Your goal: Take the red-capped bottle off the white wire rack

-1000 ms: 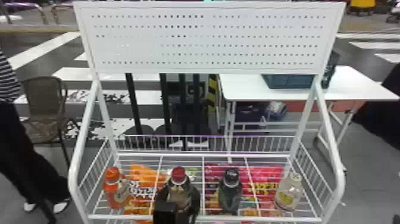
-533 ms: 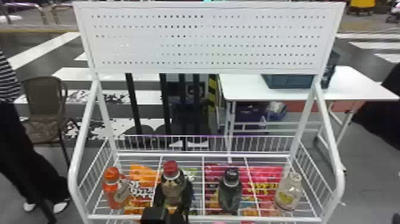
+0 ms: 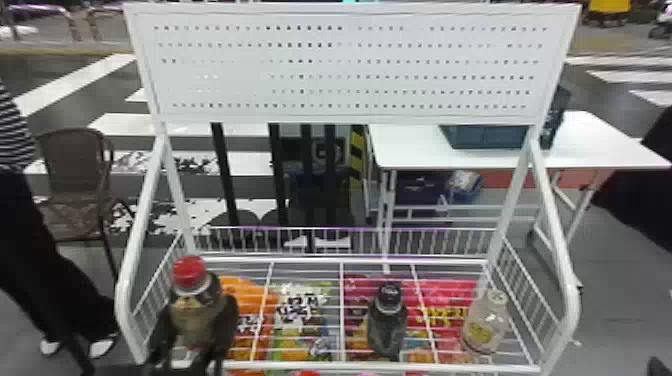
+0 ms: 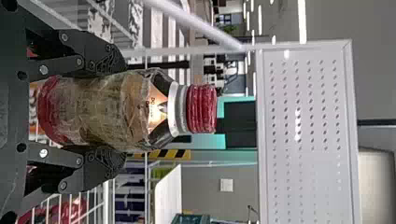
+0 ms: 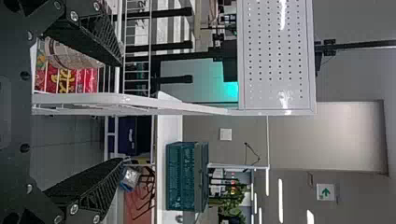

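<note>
While left gripper clamps red-capped bottle, long axis stands across its fingers, cap up. Bottle upright by front left corner of white wire rack; base clearance hard to confirm from here. Right gripper farther off, fingers apart.

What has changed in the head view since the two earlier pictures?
The red-capped bottle, held in the left tool, has moved to the robot's left and looks larger, now in front of where the orange-capped bottle stood. The dark-capped bottle, the clear bottle and the white wire rack stayed put.
</note>
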### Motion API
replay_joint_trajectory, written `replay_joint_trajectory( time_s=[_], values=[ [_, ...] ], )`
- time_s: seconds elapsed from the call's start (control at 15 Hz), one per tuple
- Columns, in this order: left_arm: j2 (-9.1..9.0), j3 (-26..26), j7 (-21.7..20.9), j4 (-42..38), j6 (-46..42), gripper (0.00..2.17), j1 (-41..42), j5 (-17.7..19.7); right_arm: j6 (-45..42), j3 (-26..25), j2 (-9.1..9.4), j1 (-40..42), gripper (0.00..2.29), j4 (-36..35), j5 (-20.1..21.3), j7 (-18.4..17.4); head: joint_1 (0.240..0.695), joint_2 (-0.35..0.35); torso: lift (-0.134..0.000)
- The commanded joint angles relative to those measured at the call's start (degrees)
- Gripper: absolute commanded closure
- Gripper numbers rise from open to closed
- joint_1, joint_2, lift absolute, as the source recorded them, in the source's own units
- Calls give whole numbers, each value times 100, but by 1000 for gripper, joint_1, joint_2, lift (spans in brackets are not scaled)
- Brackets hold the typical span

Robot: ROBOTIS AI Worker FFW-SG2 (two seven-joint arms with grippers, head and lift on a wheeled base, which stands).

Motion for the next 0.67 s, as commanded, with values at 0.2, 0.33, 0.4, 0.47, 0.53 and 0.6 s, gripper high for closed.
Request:
replay_joint_trajectory(
  time_s=[0.2,0.33,0.4,0.47,0.53,0.6],
  values=[
    [-51,1061,-567,-993,-19,1767,1056,42,0,141,6,-54,167,26,76,-9,499,0,0],
    [-77,1228,-699,-1055,-71,1767,1153,68,0,141,6,-45,167,26,76,-9,499,0,0],
    [-77,1325,-743,-1055,-124,1767,1171,130,0,141,-3,-45,167,26,76,-9,499,0,0],
    [-86,1386,-840,-1028,-124,1764,1179,156,0,141,-3,-37,167,26,85,-9,499,0,0],
    [-86,1448,-857,-985,-124,1760,1188,218,0,141,-3,-19,167,18,85,-9,499,0,0],
    [-86,1492,-857,-941,-177,1760,1188,244,0,141,6,-1,167,0,85,-9,499,0,0]
  ],
)
